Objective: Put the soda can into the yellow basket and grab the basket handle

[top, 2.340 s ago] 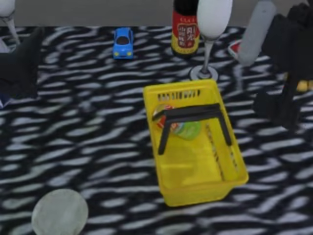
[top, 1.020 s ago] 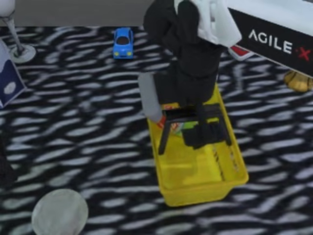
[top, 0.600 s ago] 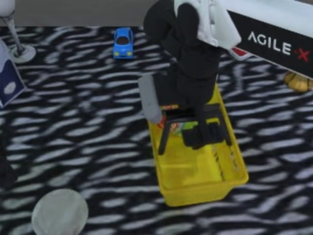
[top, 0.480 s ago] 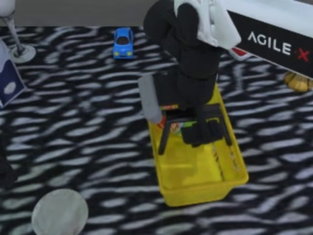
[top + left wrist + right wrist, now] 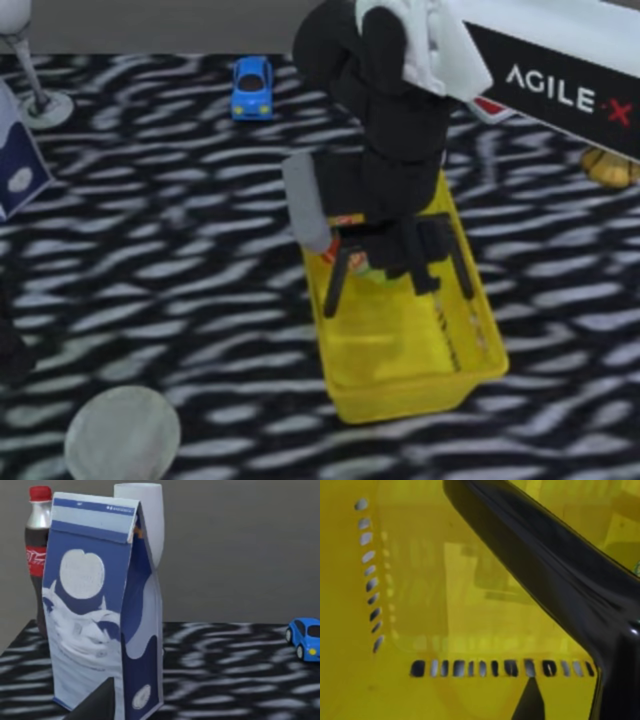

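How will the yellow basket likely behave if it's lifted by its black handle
The yellow basket would probably swing, since the basket handle looks hinged at the sides. With the soda can at one end, it may tilt that way. The right hand sits at the bar.

A black-and-white zebra-striped table (image 5: 180,290) carries a bright yellow slotted plastic basket (image 5: 420,385). Left of the basket: a small blue toy car (image 5: 251,86), a blue-and-white milk carton (image 5: 18,165), a grey round disc (image 5: 122,434).

1 yellow basket (image 5: 420,385), 1 toy car (image 5: 251,87), 1 milk carton (image 5: 102,610), 1 cola bottle (image 5: 36,555), 2 wine glasses (image 5: 25,60).
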